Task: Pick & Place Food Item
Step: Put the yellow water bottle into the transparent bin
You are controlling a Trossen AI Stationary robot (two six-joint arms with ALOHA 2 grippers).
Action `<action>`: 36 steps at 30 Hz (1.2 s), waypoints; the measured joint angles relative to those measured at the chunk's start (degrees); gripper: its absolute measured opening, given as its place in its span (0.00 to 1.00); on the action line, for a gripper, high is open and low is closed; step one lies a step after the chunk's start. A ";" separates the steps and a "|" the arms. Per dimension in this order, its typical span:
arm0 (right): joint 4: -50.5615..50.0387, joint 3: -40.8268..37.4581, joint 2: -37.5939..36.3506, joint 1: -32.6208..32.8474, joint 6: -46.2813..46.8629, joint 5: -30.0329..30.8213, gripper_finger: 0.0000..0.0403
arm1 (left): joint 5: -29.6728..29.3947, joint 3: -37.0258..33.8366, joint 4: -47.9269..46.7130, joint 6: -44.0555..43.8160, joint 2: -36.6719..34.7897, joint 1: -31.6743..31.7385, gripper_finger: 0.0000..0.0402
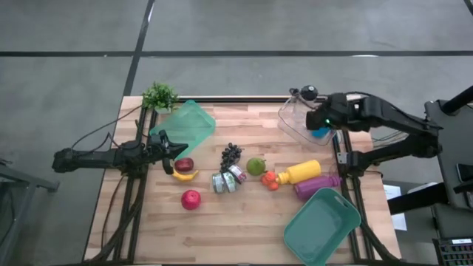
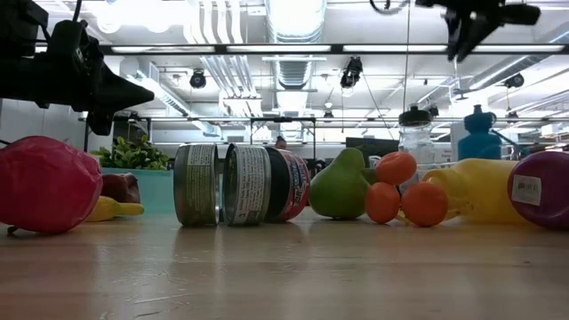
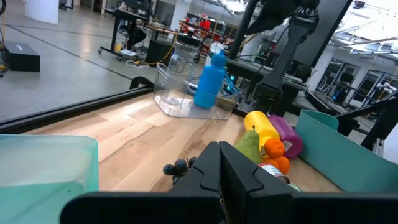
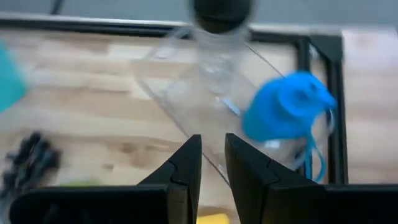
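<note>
Food lies in the middle of the wooden table: black grapes (image 1: 231,153), a green pear (image 1: 256,165), small oranges (image 1: 270,179), a red apple (image 1: 191,199), a banana (image 1: 185,176) and a dark red fruit (image 1: 184,164). Three cans (image 1: 228,180) lie on their sides beside the pear. My left gripper (image 1: 176,148) stays level and shut at the table's left, just above the dark red fruit, and holds nothing. My right gripper (image 1: 324,120) is slightly open and empty; it hangs high, slanting down over the clear bin (image 4: 186,81) at the far right.
The clear bin holds a blue bottle (image 4: 289,115) and a clear bottle with a black cap (image 1: 308,94). A yellow bottle (image 1: 303,171) and a purple bottle (image 1: 318,185) lie right of the oranges. One teal bin (image 1: 321,225) sits near right, another (image 1: 188,125) far left beside a plant (image 1: 160,96).
</note>
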 joint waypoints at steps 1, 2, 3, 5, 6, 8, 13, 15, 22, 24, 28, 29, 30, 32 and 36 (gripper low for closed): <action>0.08 0.44 0.00 1.76 -1.56 0.58 0.16 | 0.02 0.00 -0.02 0.00 0.00 0.00 0.00; 0.07 0.69 0.00 3.66 -2.99 0.74 0.16 | 0.02 0.00 -0.02 0.00 0.00 -0.02 0.00; 0.05 0.81 -0.01 5.34 -4.10 0.76 0.16 | 0.02 0.01 -0.02 0.00 0.00 -0.01 0.00; 0.23 0.92 0.00 8.77 -6.22 0.73 0.16 | 0.00 0.00 -0.02 0.00 0.00 -0.01 0.00; 0.67 0.91 0.00 10.48 -7.57 0.73 0.16 | 0.02 0.01 -0.01 0.00 0.00 -0.02 0.00; 2.40 0.48 -0.09 14.13 -10.32 0.70 0.16 | 0.00 0.00 -0.02 0.00 0.00 -0.02 0.00; 4.06 -1.18 0.31 22.19 -11.98 0.35 0.16 | 0.01 0.00 -0.02 0.00 0.00 -0.02 0.00; 6.32 -2.60 0.24 24.92 -12.25 0.37 0.16 | 0.01 0.01 -0.01 0.00 0.00 -0.02 0.00; 19.35 -9.16 0.22 30.79 -21.87 -0.22 0.16 | 0.02 0.01 -0.02 0.00 0.00 -0.01 0.00; 23.37 -11.07 0.28 30.69 -25.19 -2.27 0.18 | 0.02 0.00 -0.02 0.00 0.00 0.00 0.00; 31.89 -15.03 0.26 30.53 -32.24 -5.69 0.31 | 0.02 0.02 -0.02 0.00 0.00 -0.02 0.00; 33.44 -16.12 0.26 30.57 -33.76 -6.35 0.35 | 0.02 0.02 -0.02 0.00 0.00 -0.02 0.00; 35.01 -17.30 0.26 30.57 -35.11 -7.09 0.39 | 0.01 0.02 -0.02 0.00 0.00 -0.01 0.00; 37.86 -19.60 0.26 30.55 -38.01 -8.60 0.47 | 0.00 0.02 -0.02 0.00 0.00 0.00 0.00; 43.75 -24.91 0.26 30.52 -41.26 -13.11 0.57 | 0.02 0.01 -0.02 0.00 0.00 0.00 0.00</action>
